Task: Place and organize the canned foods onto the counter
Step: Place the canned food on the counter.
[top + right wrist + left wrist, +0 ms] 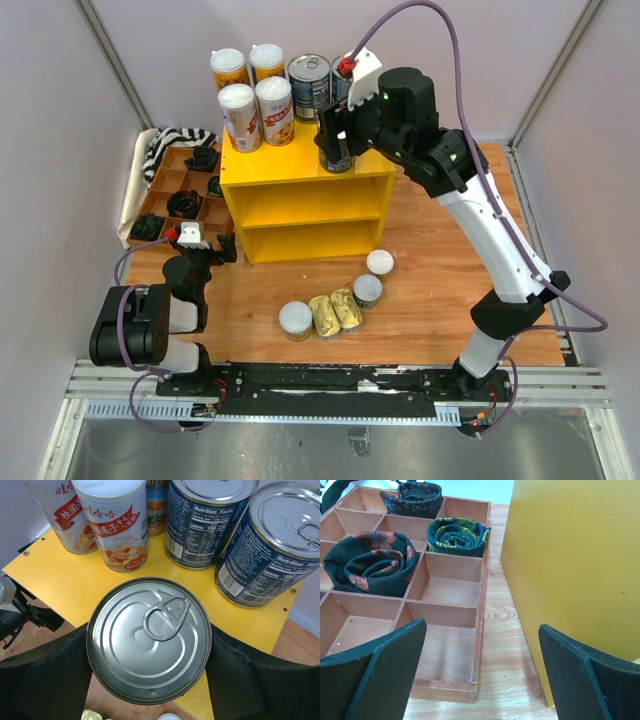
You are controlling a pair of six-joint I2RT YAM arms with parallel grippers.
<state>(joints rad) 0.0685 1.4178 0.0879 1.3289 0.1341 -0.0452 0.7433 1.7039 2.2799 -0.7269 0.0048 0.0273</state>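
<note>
While poised over the yellow shelf unit (290,160), upper middle of the overhead view, set down well inside the top's lower right corner, clear of the two dark-labelled cans (200,530) behind. Unclench the right pincer (336,148), clamped part-wide on the silver-topped can (149,640), only once seated. Leave the left pincer (482,667) wide open and empty, lower left.

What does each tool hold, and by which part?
The right tool holds a silver-topped can by its round wall, a finger on each side. The left tool is open and holds nothing.

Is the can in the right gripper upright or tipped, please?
Upright: the can in the right gripper shows its pull-tab lid facing up.
</note>
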